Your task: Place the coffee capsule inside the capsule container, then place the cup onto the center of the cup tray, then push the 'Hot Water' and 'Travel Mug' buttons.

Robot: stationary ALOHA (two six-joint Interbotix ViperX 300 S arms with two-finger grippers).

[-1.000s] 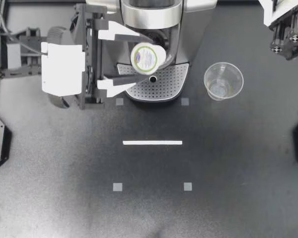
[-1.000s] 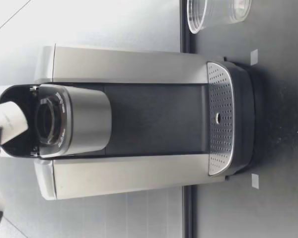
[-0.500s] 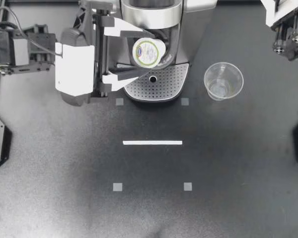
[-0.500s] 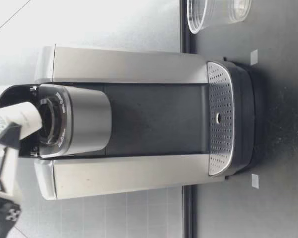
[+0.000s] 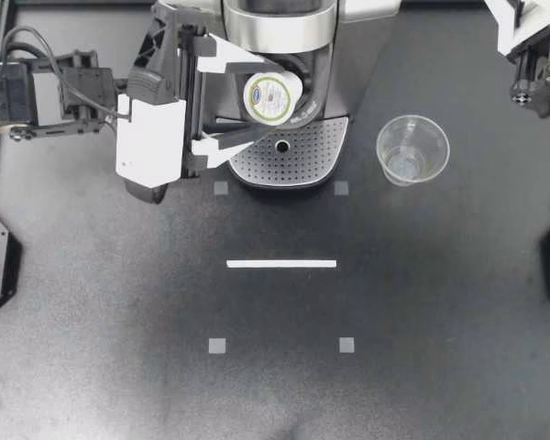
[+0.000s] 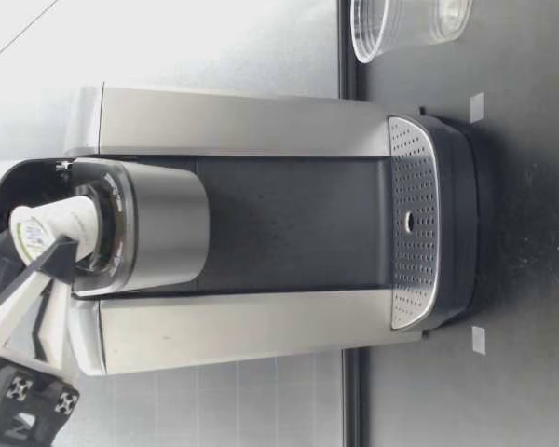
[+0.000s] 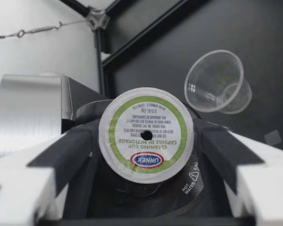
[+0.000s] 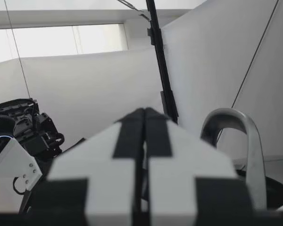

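Note:
My left gripper is shut on the coffee capsule, a white pod with a green-ringed foil lid. It holds the pod tilted at the mouth of the coffee machine's open capsule container. In the low view the capsule has its base just inside that opening. The left wrist view shows the capsule held from both sides by the dark pads. A clear plastic cup stands upright on the table right of the perforated cup tray. My right arm stays at the back right corner, its gripper shut and empty.
A white tape strip and small grey square markers lie on the black table in front of the machine. The machine's raised lid stands above the capsule container. The cup also shows beyond the capsule in the left wrist view.
My left arm has carried the capsule back toward the machine and down, from in front of the open container into its mouth. The cup and right arm stay put.

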